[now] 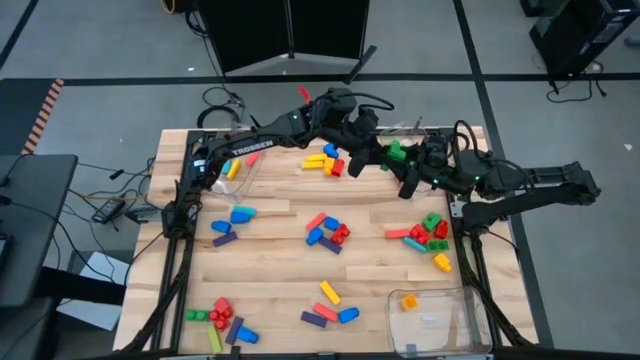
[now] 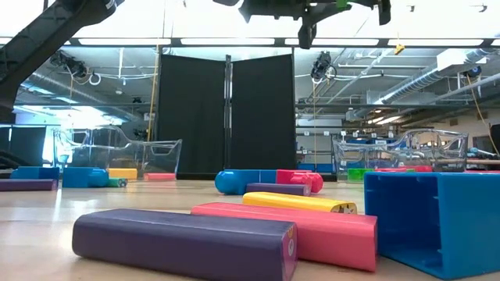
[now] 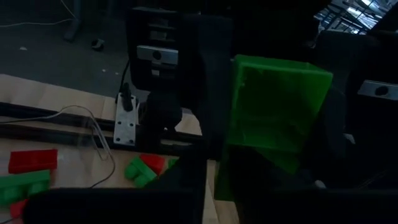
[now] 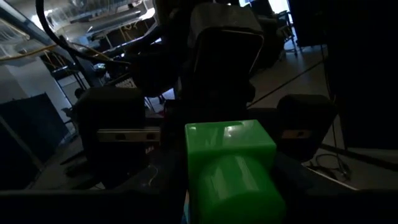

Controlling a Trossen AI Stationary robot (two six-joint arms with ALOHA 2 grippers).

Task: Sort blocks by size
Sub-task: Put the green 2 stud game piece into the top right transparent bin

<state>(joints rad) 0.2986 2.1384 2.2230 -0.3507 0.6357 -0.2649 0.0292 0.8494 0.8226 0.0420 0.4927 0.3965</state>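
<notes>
Found both arms meeting over the far side of the desk, near the far-right clear bin. Left gripper reached across from the left; right gripper came in from the right, the two close together w/ a green block between them.

Left wrist view: green block seen hollow side on, dark fingers either side of it; left gripper nearly shut but opening, not clamped on it. Right wrist view: same green block w/ round stud facing camera, seated between the right gripper's own fingers; part-closed about it (firm grip vs. mere contact not determinable from that view). Block held clear of the desk surface.

Remaining blocks noted in loose clusters on the desk: yellow/blue/red group at far centre, blue and purple pieces mid-left, red/blue/purple cluster at centre, red/green/yellow group mid-right, mixed pile at near-left corner, yellow/purple/blue pieces near centre front. Near-right clear bin held one orange block. Far-left bin held yellow and red pieces.

Low view: purple bar, pink-red bar, yellow bar, blue hollow block in foreground.
</notes>
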